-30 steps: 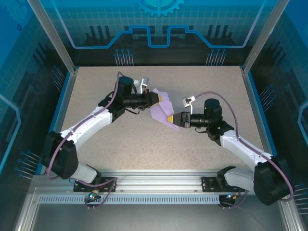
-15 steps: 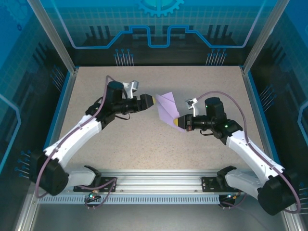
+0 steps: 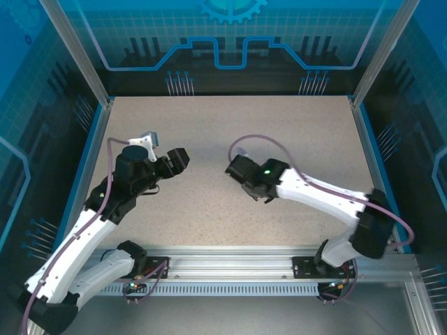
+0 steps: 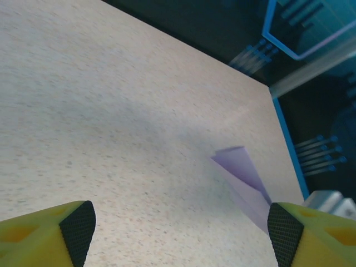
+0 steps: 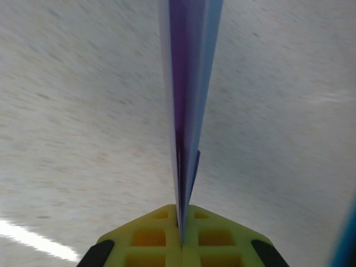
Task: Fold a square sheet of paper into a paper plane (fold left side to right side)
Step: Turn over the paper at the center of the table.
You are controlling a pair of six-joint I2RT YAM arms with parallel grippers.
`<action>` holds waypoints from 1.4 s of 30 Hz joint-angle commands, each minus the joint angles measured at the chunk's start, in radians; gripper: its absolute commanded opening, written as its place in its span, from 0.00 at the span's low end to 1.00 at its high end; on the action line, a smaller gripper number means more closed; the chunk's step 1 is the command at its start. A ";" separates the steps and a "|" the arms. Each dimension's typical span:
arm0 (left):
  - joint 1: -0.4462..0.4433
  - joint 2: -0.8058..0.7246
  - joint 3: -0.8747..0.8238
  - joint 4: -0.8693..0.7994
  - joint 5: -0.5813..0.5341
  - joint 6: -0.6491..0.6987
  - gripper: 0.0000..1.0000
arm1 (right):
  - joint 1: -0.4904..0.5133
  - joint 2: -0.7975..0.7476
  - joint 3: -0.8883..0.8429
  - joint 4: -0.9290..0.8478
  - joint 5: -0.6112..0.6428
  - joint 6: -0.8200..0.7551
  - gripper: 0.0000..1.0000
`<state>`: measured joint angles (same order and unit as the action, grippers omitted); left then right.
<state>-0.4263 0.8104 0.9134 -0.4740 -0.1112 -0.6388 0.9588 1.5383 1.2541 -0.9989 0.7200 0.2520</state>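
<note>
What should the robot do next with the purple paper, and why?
Probably lower the folded pale lavender paper flat onto the speckled beige table: the right hand alone pinches it edge-on, and the left hand is open, apart.

Far end of paper plane (image 5: 188,67) off-frame

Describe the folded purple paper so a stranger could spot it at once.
On the speckled beige table, find the right gripper, near the table's middle. The folded paper is pinched between its yellow fingers: a thin, pale purple sheet folded narrow. It is the one purple sheet there, and the left gripper, open, holds nothing.
</note>
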 commanded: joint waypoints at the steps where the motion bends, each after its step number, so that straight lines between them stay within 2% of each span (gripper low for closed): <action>1: 0.009 -0.032 -0.002 -0.072 -0.123 -0.008 0.86 | 0.051 0.121 0.053 -0.183 0.322 -0.007 0.02; 5: 0.009 -0.035 0.003 -0.083 -0.128 -0.004 0.86 | 0.095 0.275 0.083 -0.219 0.409 0.013 0.04; 10: 0.011 -0.019 0.005 -0.084 -0.118 -0.004 0.86 | 0.131 0.435 0.110 -0.234 0.399 0.025 0.04; 17: 0.013 0.003 0.016 -0.089 -0.098 -0.001 0.87 | 0.159 0.485 0.073 -0.119 0.174 -0.077 0.08; 21: 0.014 0.038 0.034 -0.093 -0.060 -0.002 0.91 | 0.160 0.460 0.053 -0.074 0.010 -0.102 0.27; 25: 0.030 0.101 0.056 -0.094 0.023 -0.021 0.94 | 0.160 0.392 0.037 -0.048 -0.090 -0.089 0.44; 32: 0.089 0.171 0.008 -0.011 0.177 -0.092 0.94 | 0.154 0.175 -0.033 0.010 -0.220 -0.041 0.71; 37: 0.092 0.270 -0.028 0.073 0.297 -0.107 0.92 | 0.116 -0.007 -0.113 0.056 -0.280 0.013 0.77; 42: 0.078 0.442 -0.059 0.204 0.454 -0.140 0.85 | -0.003 -0.231 -0.236 0.188 -0.388 0.054 0.80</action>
<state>-0.3435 1.1843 0.8795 -0.3660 0.2020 -0.7464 1.0153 1.3998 1.0706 -0.8986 0.4236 0.2596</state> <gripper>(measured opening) 0.860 0.792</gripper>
